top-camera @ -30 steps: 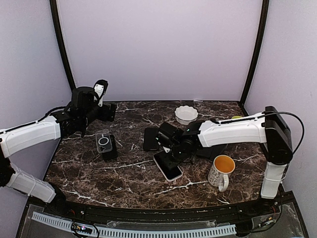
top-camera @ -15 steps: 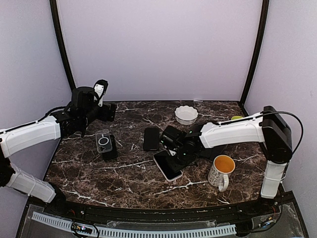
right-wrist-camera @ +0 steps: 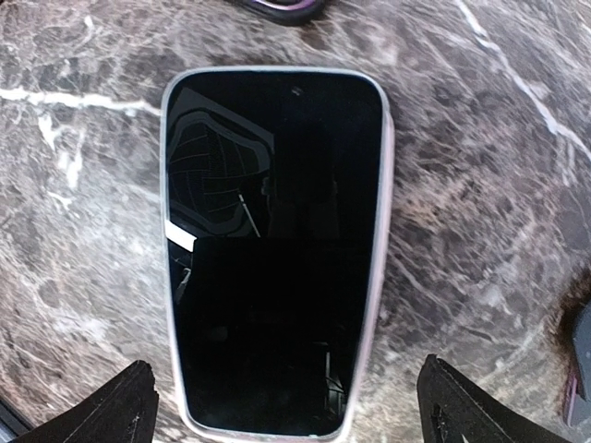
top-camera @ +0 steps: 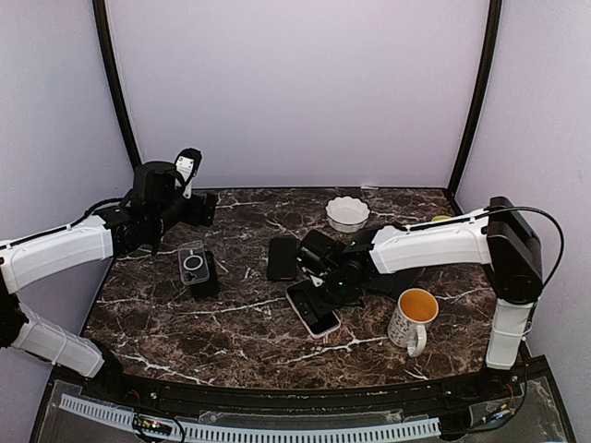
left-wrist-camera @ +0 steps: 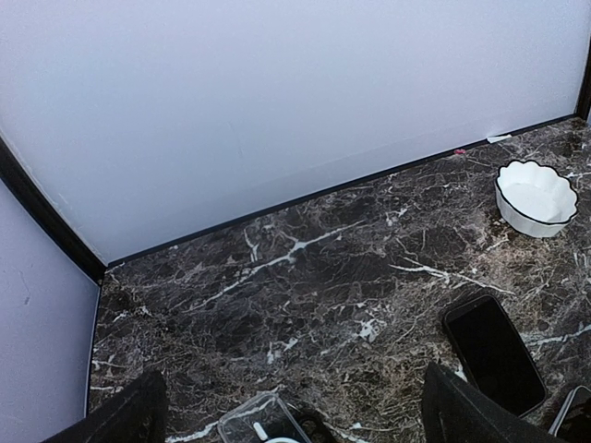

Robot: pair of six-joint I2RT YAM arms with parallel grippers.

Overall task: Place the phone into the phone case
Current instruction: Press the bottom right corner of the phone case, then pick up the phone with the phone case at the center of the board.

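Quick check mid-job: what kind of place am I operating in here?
Probably a lab test booth, not a home: plain pale wall panels joined by black corner posts enclose a dark marble-patterned tabletop staged with a white fluted bowl and a yellow-lined mug.

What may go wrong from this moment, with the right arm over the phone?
1. The open right gripper hovers just over the phone; lowering carelessly may press its screen or push it aside.
2. The mug stands close to the right arm; a wide swing may knock it.
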